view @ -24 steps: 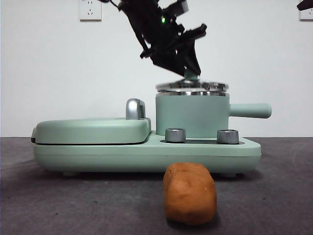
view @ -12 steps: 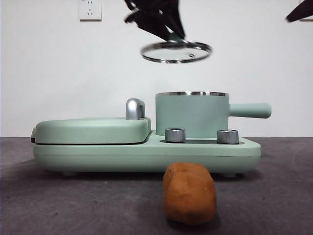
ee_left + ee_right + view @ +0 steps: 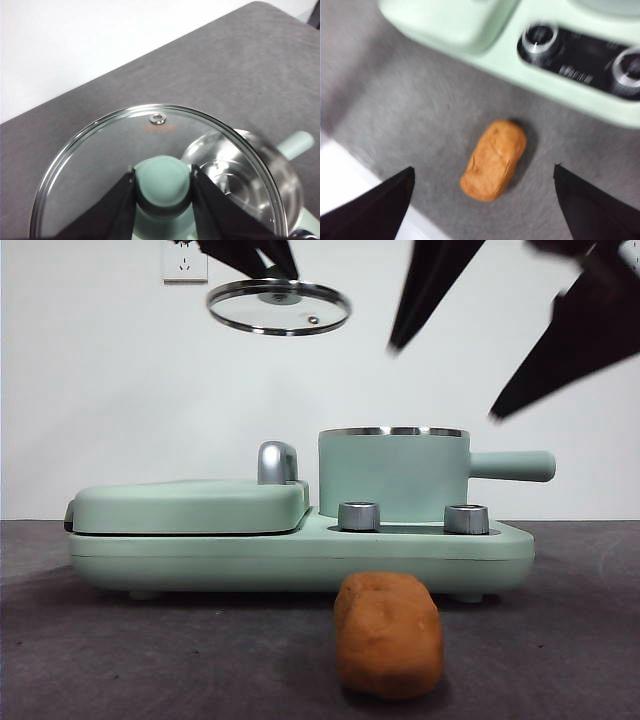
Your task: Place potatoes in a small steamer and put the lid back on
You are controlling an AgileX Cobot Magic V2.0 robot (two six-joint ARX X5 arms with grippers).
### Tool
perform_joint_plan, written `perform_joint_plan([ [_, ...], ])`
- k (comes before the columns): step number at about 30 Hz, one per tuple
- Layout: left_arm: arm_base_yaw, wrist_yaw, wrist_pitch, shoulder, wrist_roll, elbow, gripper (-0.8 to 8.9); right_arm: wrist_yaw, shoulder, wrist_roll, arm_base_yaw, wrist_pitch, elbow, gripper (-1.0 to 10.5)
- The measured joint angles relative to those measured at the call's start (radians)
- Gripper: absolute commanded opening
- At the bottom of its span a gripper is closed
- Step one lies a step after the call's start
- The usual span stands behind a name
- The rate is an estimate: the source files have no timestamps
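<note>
Left gripper (image 3: 162, 187) clamps lid (image 3: 278, 307); right gripper (image 3: 482, 200) spread above potato (image 3: 494, 159).

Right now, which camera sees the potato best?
The front view: the potato sits near, large and sharp on the table, in front of the green cooker. The right wrist view shows it whole from above between that gripper's wide-open jaws, but blurred. The left wrist view misses it, showing the lid and the pot.

The left gripper (image 3: 162, 187) is raised high, its two black jaws clamped on a mint-green knob (image 3: 162, 181). The right gripper (image 3: 482, 200) hangs high with jaws spread wide.
</note>
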Motion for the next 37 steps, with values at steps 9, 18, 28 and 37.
perform_joint_plan([
  [9, 0.075, 0.000, -0.052, -0.004, 0.000, 0.000, 0.06, 0.034, 0.234, 0.064, 0.088, 0.029, 0.000, 4.4],
  [18, 0.093, 0.000, -0.056, -0.004, 0.000, 0.000, 0.06, 0.035, 0.396, 0.108, 0.091, 0.141, 0.000, 4.4],
  [28, 0.094, 0.000, -0.055, -0.004, 0.000, 0.000, 0.06, 0.035, 0.470, 0.136, 0.096, 0.158, 0.000, 1.6],
  [37, 0.109, 0.001, -0.055, -0.004, 0.000, 0.000, 0.06, 0.029, 0.470, 0.137, 0.096, 0.104, 0.061, 0.1],
])
